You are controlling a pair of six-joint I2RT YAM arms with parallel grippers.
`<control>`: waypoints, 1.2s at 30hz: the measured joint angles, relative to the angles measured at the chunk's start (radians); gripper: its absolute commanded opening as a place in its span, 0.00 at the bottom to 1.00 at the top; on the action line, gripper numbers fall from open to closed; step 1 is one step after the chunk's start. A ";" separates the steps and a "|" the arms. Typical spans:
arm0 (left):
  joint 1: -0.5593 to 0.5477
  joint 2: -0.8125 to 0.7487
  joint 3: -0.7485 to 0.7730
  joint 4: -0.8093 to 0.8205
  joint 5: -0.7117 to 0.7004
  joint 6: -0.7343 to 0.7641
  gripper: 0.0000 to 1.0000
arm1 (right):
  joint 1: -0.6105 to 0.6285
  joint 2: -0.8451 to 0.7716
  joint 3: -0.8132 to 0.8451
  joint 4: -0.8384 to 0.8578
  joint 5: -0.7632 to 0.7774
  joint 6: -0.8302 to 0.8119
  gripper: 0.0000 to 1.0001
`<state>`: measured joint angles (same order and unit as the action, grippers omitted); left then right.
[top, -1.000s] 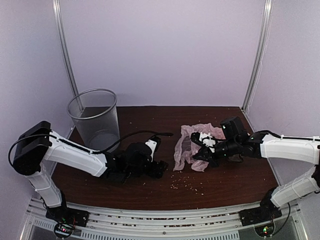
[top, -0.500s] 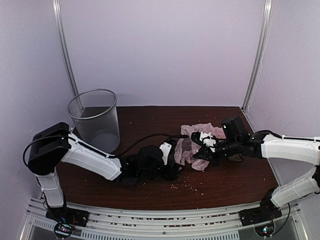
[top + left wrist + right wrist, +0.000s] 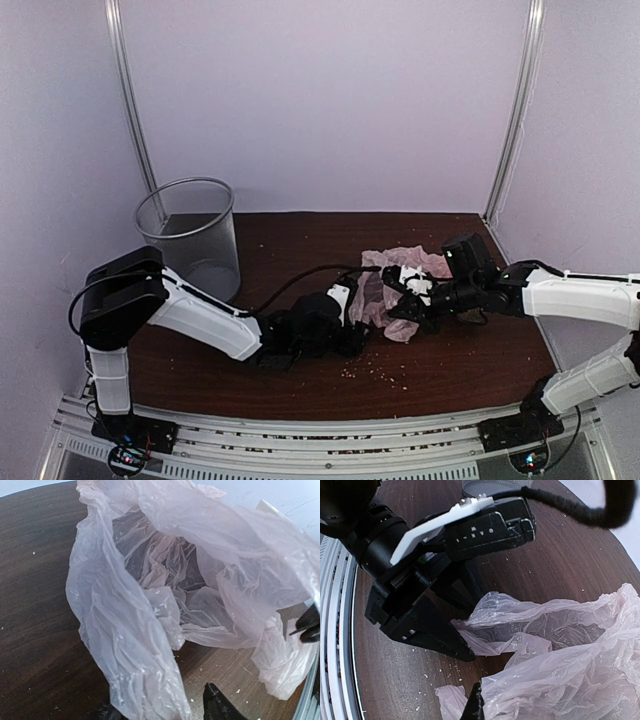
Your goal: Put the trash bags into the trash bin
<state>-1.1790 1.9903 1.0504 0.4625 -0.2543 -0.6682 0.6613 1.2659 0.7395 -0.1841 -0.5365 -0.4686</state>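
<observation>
1. The plastic bag [image 3: 150,595] lies crumpled on the table [image 3: 290,240], one fold between the left gripper [image 3: 362,338]'s parted fingers [image 3: 216,707], unclamped.
2. The right gripper [image 3: 405,308], clenched, pinches its other side.
3. The trash bin [image 3: 190,245] stands upright at far left, well apart, the bag outside it.

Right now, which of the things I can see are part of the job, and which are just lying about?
Part of the job: plastic bag, pinched by the right gripper; left gripper, open at the bag's edge; trash bin, standing at the table's far left corner.

Just lying about: crumbs scattered on the table.
</observation>
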 measured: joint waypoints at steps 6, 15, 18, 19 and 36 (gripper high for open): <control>0.000 0.027 0.006 -0.018 -0.021 -0.033 0.01 | 0.000 0.000 0.000 -0.001 0.001 -0.003 0.00; 0.000 -0.099 0.011 -0.138 -0.090 0.046 0.00 | -0.042 0.001 0.045 -0.023 0.049 0.074 0.00; 0.004 -0.165 0.059 -0.221 -0.124 0.112 0.00 | -0.073 0.014 0.149 -0.072 0.077 0.089 0.00; 0.008 -0.181 0.080 -0.247 -0.127 0.129 0.00 | -0.080 0.019 0.195 -0.086 0.092 0.095 0.00; 0.159 -0.246 0.429 -0.693 -0.028 0.287 0.00 | -0.105 0.050 0.400 -0.170 0.270 0.189 0.00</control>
<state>-1.0195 1.7443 1.4796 -0.2306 -0.2825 -0.3809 0.5564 1.3159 1.1397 -0.3538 -0.2668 -0.2794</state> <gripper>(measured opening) 0.003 0.009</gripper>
